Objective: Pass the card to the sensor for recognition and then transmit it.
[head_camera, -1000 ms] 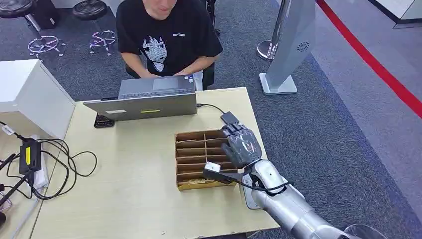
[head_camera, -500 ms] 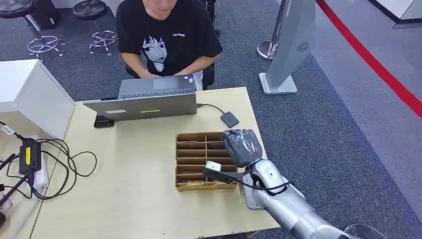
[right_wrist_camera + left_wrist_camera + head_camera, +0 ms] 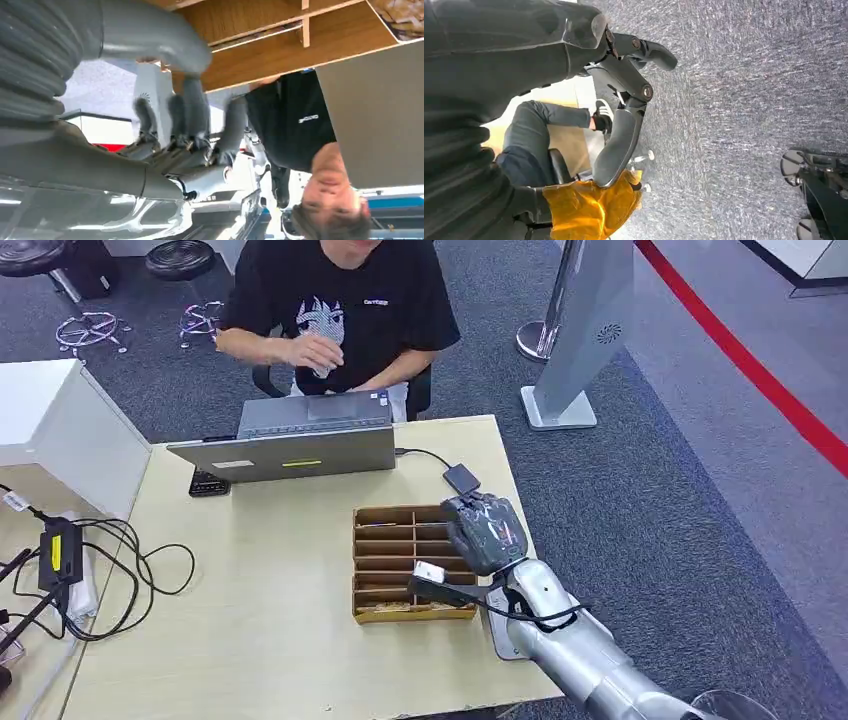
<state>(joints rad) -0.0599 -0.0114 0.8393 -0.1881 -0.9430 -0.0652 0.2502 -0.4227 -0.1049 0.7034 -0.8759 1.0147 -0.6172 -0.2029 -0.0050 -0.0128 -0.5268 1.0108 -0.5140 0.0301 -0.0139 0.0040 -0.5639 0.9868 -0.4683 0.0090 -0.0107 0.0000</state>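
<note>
My right hand (image 3: 484, 531) hovers over the right end of a brown divided cardboard box (image 3: 385, 540) on the table. In the right wrist view its thumb (image 3: 165, 42) and blurred fingers (image 3: 192, 112) stand apart, and I see nothing between them. A patterned card (image 3: 385, 608) lies in the box's nearest compartment; a patterned card (image 3: 405, 15) also lies by the box's corner in the right wrist view. The small dark card sensor (image 3: 461, 479) sits on its cable just beyond the hand. My left hand (image 3: 624, 100) hangs over the carpet, fingers apart and holding nothing.
A person (image 3: 340, 310) sits behind an open laptop (image 3: 300, 440) at the table's far edge, one hand (image 3: 308, 350) raised at chest height. Cables and a power adapter (image 3: 58, 552) lie at the left. A grey kiosk stand (image 3: 580, 330) rises at the far right.
My right hand stayed over the box's right end, curling its fingers, then loosened them slightly. The person lifted one hand from the laptop to chest height.
</note>
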